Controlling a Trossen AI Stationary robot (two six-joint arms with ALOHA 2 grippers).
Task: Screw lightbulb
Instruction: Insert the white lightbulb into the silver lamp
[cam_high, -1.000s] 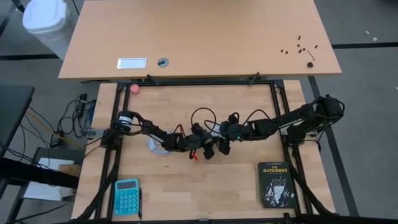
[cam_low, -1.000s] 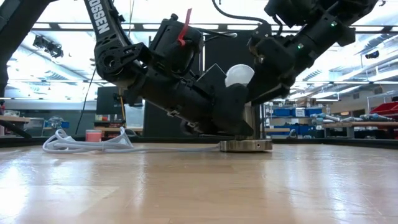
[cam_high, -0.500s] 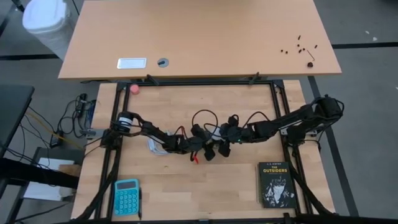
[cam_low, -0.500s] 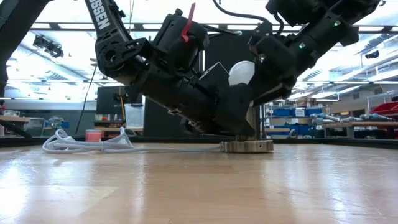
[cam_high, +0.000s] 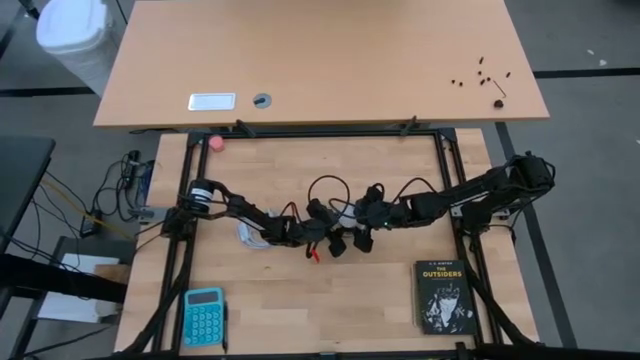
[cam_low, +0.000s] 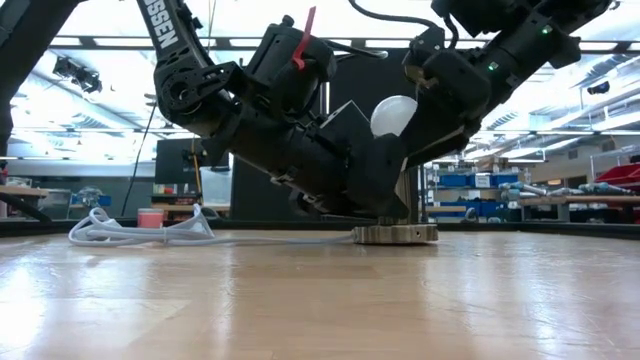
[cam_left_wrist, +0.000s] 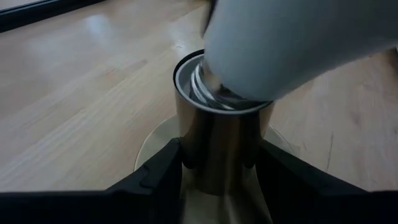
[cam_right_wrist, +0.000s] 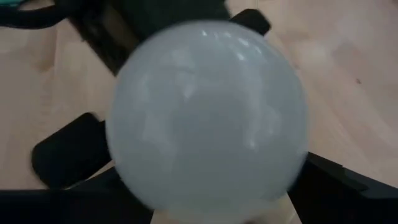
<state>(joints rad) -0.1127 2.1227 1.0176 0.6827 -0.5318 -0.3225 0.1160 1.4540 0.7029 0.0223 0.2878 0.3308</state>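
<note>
The lightbulb (cam_right_wrist: 205, 118), white and frosted, sits tilted with its grey screw base (cam_left_wrist: 214, 87) in the mouth of the brass socket tube (cam_left_wrist: 217, 143). The tube stands on its round disc (cam_low: 395, 234) near the table's middle, and a white cord (cam_low: 140, 232) trails away to the left. My left gripper (cam_left_wrist: 217, 171) is shut on the tube, low down. My right gripper (cam_right_wrist: 208, 171) comes slanting down from the right, with its fingers (cam_right_wrist: 62, 155) wide apart on either side of the globe (cam_low: 393, 113). My left gripper pinches the socket's tube (cam_left_wrist: 217, 162) between its two fingers, near the tube's foot. The fingers come in nearly level from the table's left and lie across the tube. The socket stands upright with its disc on the table. I cannot tell whether my right gripper touches the globe.
A black book (cam_high: 443, 296) lies at the near right and a blue calculator (cam_high: 204, 315) at the near left. A pink ball (cam_high: 216, 143) sits at the far left edge. The cord's coil (cam_high: 246, 235) lies under the left arm.
In the low view the bulb's globe has shifted slightly up and toward the table's right, and more of it shows bare beside my right gripper. My left gripper and the socket have stayed put.
</note>
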